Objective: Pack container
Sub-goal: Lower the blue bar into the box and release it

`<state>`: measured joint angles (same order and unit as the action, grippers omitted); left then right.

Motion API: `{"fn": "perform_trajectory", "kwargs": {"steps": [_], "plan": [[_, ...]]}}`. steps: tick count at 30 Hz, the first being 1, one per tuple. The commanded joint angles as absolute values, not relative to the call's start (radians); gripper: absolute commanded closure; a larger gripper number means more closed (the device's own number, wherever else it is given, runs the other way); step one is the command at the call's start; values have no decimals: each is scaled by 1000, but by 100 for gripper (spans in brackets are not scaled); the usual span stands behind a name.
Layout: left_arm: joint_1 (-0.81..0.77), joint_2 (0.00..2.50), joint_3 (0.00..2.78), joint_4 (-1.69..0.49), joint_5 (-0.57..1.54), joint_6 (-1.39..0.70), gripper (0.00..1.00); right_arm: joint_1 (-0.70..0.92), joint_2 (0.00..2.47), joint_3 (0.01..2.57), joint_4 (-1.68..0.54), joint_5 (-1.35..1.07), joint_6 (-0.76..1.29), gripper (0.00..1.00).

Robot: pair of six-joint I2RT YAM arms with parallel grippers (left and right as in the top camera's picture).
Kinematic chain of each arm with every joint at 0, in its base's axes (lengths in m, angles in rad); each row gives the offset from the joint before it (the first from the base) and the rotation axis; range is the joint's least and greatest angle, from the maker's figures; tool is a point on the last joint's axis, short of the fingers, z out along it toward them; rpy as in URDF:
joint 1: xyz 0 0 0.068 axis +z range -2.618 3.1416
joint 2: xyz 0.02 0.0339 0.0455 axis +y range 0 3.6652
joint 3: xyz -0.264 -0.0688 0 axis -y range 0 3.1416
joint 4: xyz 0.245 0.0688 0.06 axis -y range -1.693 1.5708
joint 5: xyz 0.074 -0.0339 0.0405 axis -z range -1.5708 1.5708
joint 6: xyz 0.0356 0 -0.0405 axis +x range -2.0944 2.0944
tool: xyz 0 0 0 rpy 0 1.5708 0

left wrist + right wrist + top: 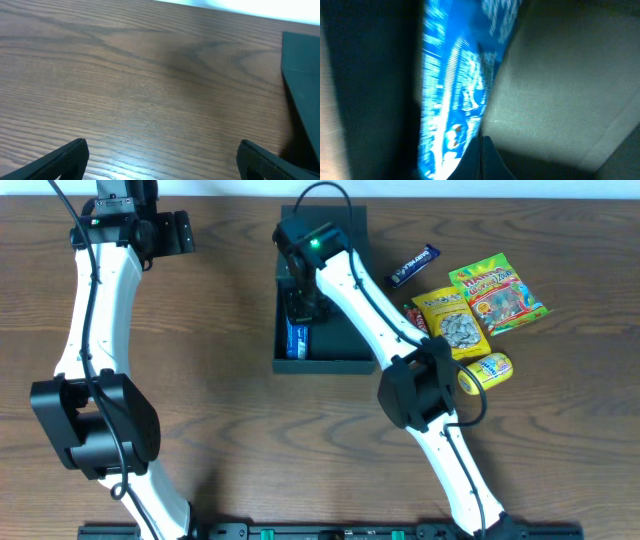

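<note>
The matte black, shallow container is seen open, 1 blue packet inside. Left gripper is held spread; whether the right gripper jaws are closed cannot be told.

Lying on brown wood-grain table: yellow seed packet; touching its far right corner, bright gummy bag; near, back-left, dark blue bar; just nearer, small yellow pouch.

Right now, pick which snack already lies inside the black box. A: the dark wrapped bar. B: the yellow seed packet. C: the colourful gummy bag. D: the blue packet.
D: the blue packet lies in the container by its left wall, while the yellow seed packet, the gummy bag and the dark bar lie outside, to its right.
</note>
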<state>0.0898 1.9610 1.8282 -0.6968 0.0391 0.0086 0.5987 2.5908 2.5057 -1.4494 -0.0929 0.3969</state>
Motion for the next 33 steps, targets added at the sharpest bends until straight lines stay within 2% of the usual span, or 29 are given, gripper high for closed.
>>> {"fn": "perform_trajectory", "kwargs": {"steps": [1,5,11,23,33], "plan": [[89,1958,1836,-700,57,19,5,595,2584,2433,-1447,-71,381,99],[89,1958,1836,-700,57,20,4,595,2584,2377,-1417,-82,388,99],[89,1958,1836,-703,57,20,4,603,2584,2347,-1341,-237,340,98],[89,1958,1836,-710,57,19,5,596,2584,2347,-1290,-290,317,99],[89,1958,1832,-743,105,19,5,580,2577,2358,-1332,-259,284,99]]}}
